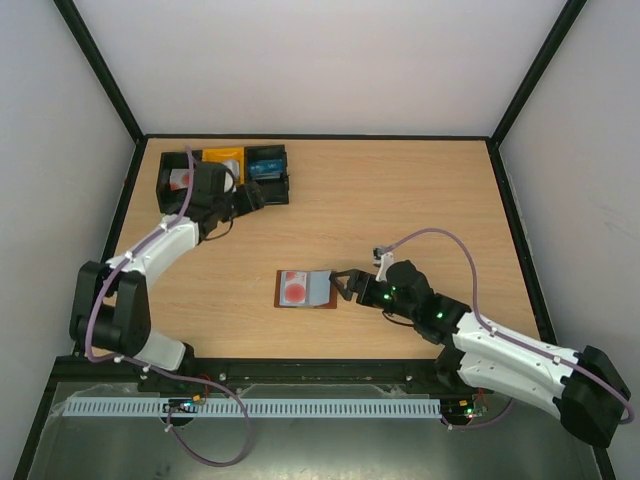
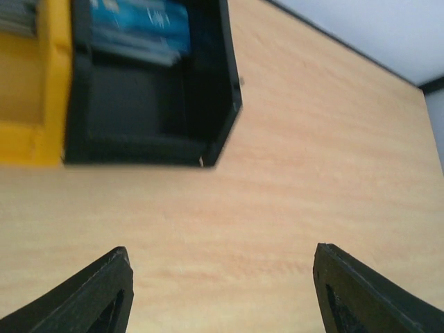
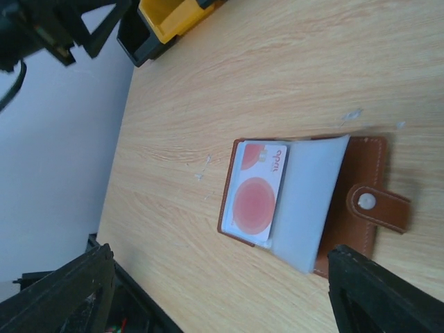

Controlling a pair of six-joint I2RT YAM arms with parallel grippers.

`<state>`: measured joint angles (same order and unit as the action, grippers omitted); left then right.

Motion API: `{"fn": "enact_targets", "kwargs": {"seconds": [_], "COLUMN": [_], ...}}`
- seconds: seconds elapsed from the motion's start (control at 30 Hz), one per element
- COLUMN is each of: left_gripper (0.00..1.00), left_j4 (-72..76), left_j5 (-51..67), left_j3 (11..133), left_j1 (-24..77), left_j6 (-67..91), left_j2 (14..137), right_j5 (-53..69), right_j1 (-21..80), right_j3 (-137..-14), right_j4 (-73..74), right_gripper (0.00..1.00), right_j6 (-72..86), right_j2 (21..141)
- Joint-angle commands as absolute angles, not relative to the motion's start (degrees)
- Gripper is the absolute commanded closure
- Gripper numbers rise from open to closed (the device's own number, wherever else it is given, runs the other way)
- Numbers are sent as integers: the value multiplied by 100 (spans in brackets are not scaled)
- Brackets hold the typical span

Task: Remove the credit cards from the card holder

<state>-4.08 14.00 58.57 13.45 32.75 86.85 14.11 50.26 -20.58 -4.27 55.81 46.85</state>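
Note:
The brown card holder (image 1: 325, 304) (image 3: 363, 158) lies open mid-table, its grey-blue flap (image 3: 311, 201) raised. A white card with a red circle (image 1: 294, 288) (image 3: 255, 194) sits in its left pocket. My right gripper (image 1: 343, 287) (image 3: 220, 255) hovers open just right of the holder, fingers apart with nothing between them. My left gripper (image 1: 256, 197) (image 2: 220, 251) stands open over bare wood beside the black bin (image 1: 285, 185) (image 2: 223, 125), holding nothing. A blue card (image 1: 265, 165) (image 2: 139, 21) lies inside that bin.
At the back left, a yellow bin (image 1: 225, 160) (image 2: 28, 104) stands between two black bins; the left one (image 1: 165, 190) holds a white and red card. A black frame runs along the table edges.

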Motion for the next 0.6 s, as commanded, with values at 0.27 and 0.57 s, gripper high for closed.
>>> {"fn": "enact_targets", "kwargs": {"seconds": [0.27,0.57], "left_gripper": [33,43], "left_j4": [-196,329], "left_j5": [2692,2923], "left_j3": [3928,3005], "left_j1": [2083,2403], "left_j6": [3358,3721], "left_j2": [7482,7092], "right_j5": [1850,2281], "right_j1": [5033,5028], "right_j3": [-1972,-2411], "right_j4": [-2007,-2738], "right_gripper": [49,66], "right_j6": [5861,5779], "right_j2": [5753,7339]}}
